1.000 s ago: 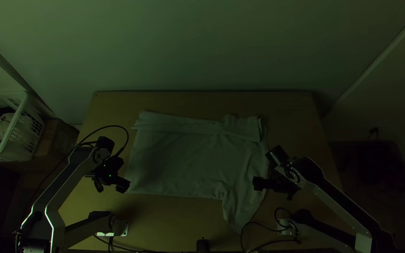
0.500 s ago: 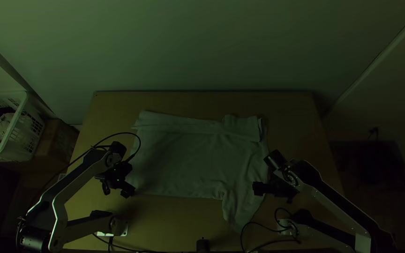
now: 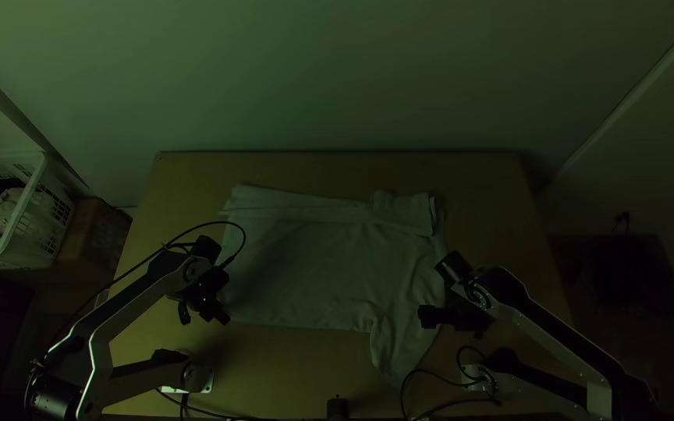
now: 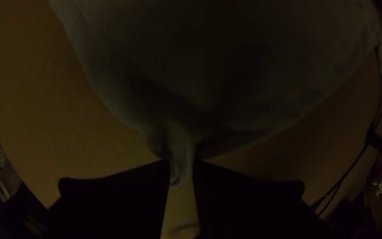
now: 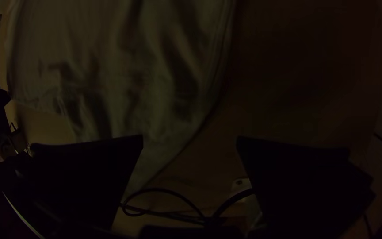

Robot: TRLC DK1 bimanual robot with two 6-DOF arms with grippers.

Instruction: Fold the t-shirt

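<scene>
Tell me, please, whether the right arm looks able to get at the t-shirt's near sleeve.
Probably yes: the right gripper stands open and empty near the sleeve, though a cable loops by its tip.

Dim room, home or lab unclear: pale wall (image 3: 337, 78), wooden table (image 3: 337, 168), openwork basket (image 3: 35, 248).

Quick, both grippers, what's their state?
Left gripper: closed on a bunched corner of the t-shirt.
Right gripper: open, holding nothing.
</scene>
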